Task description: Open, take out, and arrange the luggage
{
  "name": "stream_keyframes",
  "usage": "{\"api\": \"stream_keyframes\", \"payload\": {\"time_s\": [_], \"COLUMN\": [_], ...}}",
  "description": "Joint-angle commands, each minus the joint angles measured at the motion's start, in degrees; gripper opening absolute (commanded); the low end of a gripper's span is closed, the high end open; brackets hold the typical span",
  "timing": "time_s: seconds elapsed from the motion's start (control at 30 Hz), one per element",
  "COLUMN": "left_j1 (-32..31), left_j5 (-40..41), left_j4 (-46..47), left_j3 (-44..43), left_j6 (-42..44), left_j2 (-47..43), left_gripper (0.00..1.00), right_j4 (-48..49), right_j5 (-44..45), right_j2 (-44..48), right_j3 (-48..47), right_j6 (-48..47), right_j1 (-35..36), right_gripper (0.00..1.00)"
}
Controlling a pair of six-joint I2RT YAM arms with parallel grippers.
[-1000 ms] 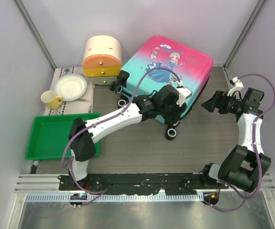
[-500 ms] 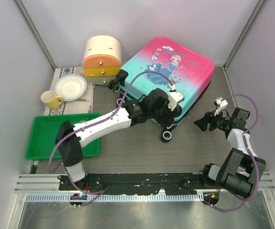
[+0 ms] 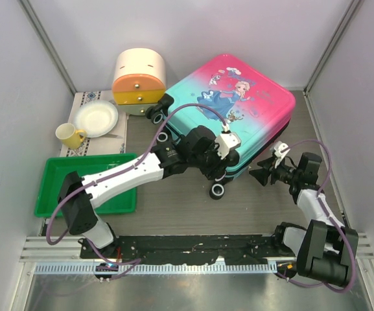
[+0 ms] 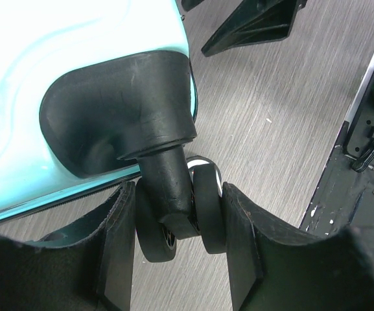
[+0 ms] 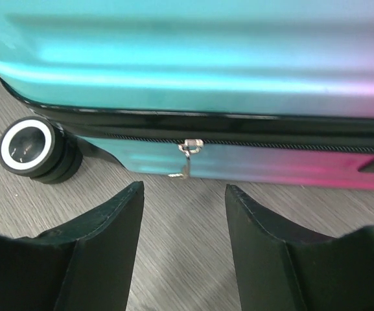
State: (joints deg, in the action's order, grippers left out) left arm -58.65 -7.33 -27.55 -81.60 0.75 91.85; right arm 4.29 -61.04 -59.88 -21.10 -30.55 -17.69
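Observation:
The luggage (image 3: 238,97) is a pink and turquoise hard-shell suitcase lying flat and closed at the back of the table. My left gripper (image 3: 218,170) is shut on one black caster wheel (image 4: 180,220) at its near turquoise corner (image 4: 76,65), a finger pressed on each side of the twin wheel. A second wheel (image 3: 218,190) with a white ring stands free on the table just below. My right gripper (image 3: 259,175) is open and low beside the suitcase's near side. The silver zip pull (image 5: 187,155) hangs just ahead of its fingertips, not touched.
A round cream-and-orange drawer box (image 3: 139,81) stands left of the suitcase. A white plate (image 3: 96,118) and a yellow mug (image 3: 70,136) sit on a patterned mat at the left. A green tray (image 3: 86,184) lies in front of them. Walls close in on three sides.
The left arm has dragged the suitcase's near corner leftward and nearer by its wheel, swinging the case. The right gripper has come down and left to the zip side, its jaws narrower.

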Motion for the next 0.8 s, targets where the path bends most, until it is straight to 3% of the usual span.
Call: {"api": "stream_keyframes", "payload": {"time_s": [0.0, 0.33, 0.43, 0.47, 0.57, 0.77], "left_j1": [-1.6, -1.6, -1.6, -1.6, -1.0, 0.9], "left_j5": [-9.5, -9.5, -8.5, -8.1, -8.0, -7.3], "left_j4": [-8.5, -8.7, -8.7, -9.4, -9.8, -12.7], "left_j3": [2.9, 3.9, 4.6, 4.9, 7.2, 11.7], "left_j6": [2.3, 2.6, 2.6, 2.3, 2.7, 6.3], "left_j2": [-1.8, -2.4, -3.0, -3.4, -5.4, -10.1], "left_gripper": [0.00, 0.00, 0.00, 0.00, 0.00, 0.00], "right_j4": [11.6, 23.2, 23.5, 23.2, 17.5, 16.6], "right_j5": [3.1, 8.9, 10.6, 11.0, 12.8, 16.0], "right_j2": [-0.1, -3.2, -3.2, -2.7, -1.4, 1.3], "right_j3": [1.1, 3.6, 3.3, 3.3, 3.1, 2.4], "right_j6": [3.7, 10.3, 11.2, 10.9, 7.2, 7.3], "right_j1": [3.2, 8.5, 8.4, 8.5, 8.4, 6.3], "right_gripper": [0.57, 0.42, 0.30, 0.18, 0.01, 0.01]}}
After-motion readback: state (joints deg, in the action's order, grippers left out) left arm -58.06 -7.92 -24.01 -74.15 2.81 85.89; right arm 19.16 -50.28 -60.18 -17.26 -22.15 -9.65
